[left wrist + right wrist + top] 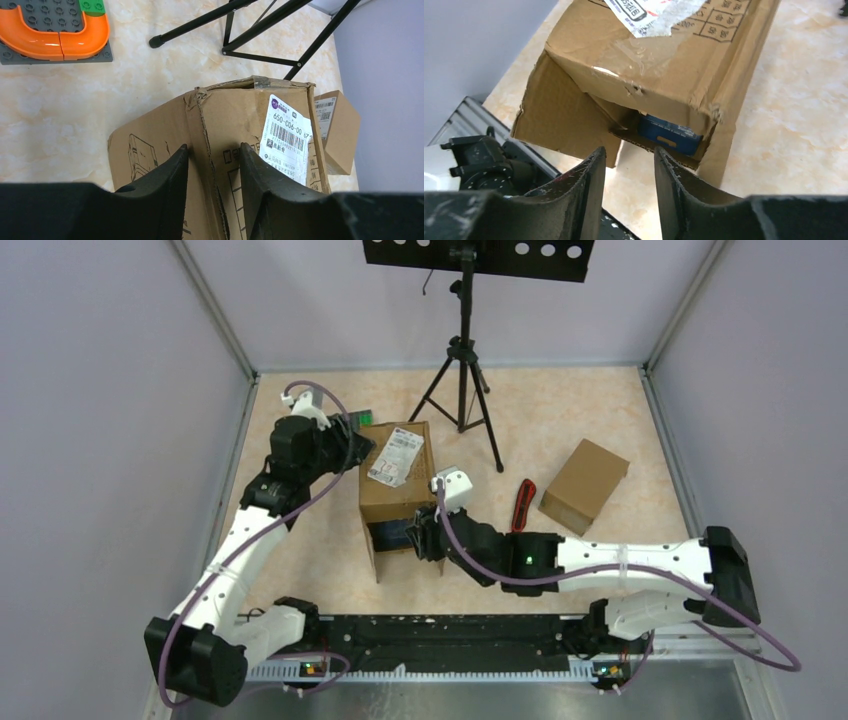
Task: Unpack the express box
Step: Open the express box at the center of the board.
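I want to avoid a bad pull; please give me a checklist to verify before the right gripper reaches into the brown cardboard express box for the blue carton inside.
1. Near end of the brown cardboard express box is open, its flap folded aside: ok.
2. The blue carton shows inside the opening: ok.
3. The right gripper is open and empty: ok.
4. The right gripper lines up with the carton: not ok, carton sits right of the finger gap.
5. The left gripper steadies the box: cannot tell; its fingers straddle a box edge.
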